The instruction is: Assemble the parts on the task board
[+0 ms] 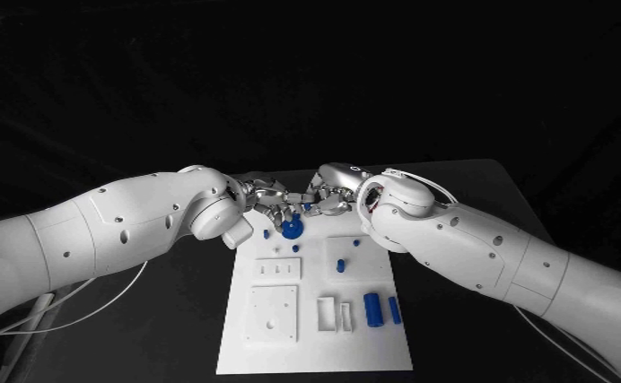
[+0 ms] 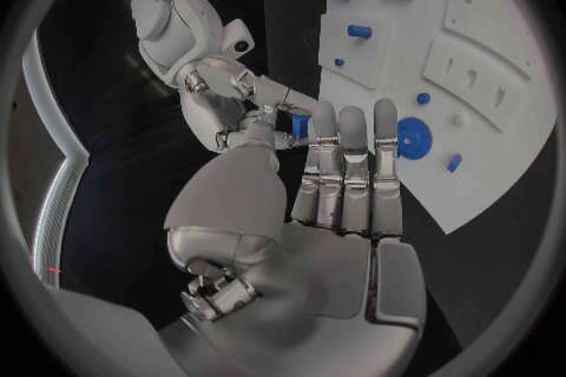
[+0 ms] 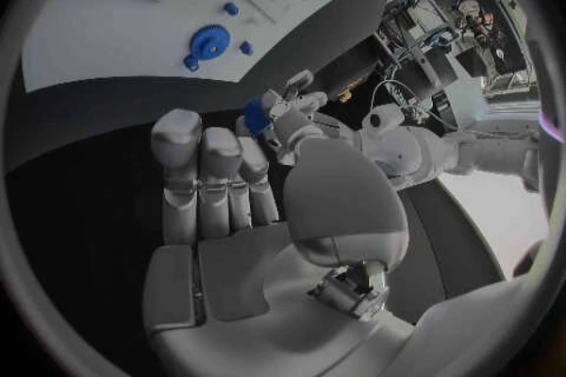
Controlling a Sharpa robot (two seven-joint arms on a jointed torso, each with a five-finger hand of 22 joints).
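— Two hands logged: left hand [image 1: 266,202] and right hand [image 1: 330,196] meet fingertip to fingertip, one small blue part [image 2: 300,126] between them.

— Noted. I see the task board [image 1: 317,329] just below both, blue disc [image 1: 293,229] beneath the fingertips.

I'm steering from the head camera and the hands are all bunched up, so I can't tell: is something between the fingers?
Observer: Yes. The left wrist view shows a small blue piece between the fingertips of the left hand and the right hand.
Operator: Who's got it?
Observer: I can't tell which hand grips it. In the right wrist view, fingers of both hands meet at it, and it shows against the black table, not the task board.
Operator: Are the left fingers curled up?
Observer: No. The left wrist view shows the long fingers straight, side by side.
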